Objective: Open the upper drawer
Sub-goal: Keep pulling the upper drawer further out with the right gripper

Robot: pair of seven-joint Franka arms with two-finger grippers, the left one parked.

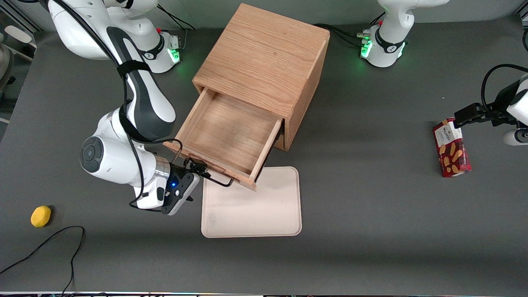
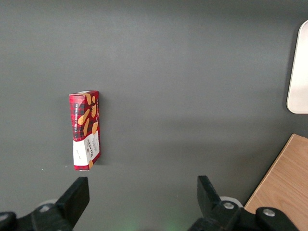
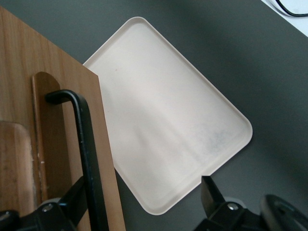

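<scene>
From the front: upper drawer (image 1: pixel 231 140) already pulled well out of the cube cabinet (image 1: pixel 264 66) over the beige tray (image 1: pixel 251 206), gripper (image 1: pixel 197 170) at one end of its black bar handle (image 1: pixel 214 178). From the right wrist: fingers (image 3: pixel 74 199) spread, one either side of the bar, not pinching. Probably stiff, light, free-sliding; best taken by the bar.

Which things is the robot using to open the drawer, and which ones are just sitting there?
For the job:
- upper drawer, pulled out of the cabinet
- its black handle
- gripper, jaws open around the handle

Just lying about:
- cream tray on the table
- cookie box toward the parked arm's end
- yellow thing toward the working arm's end
</scene>
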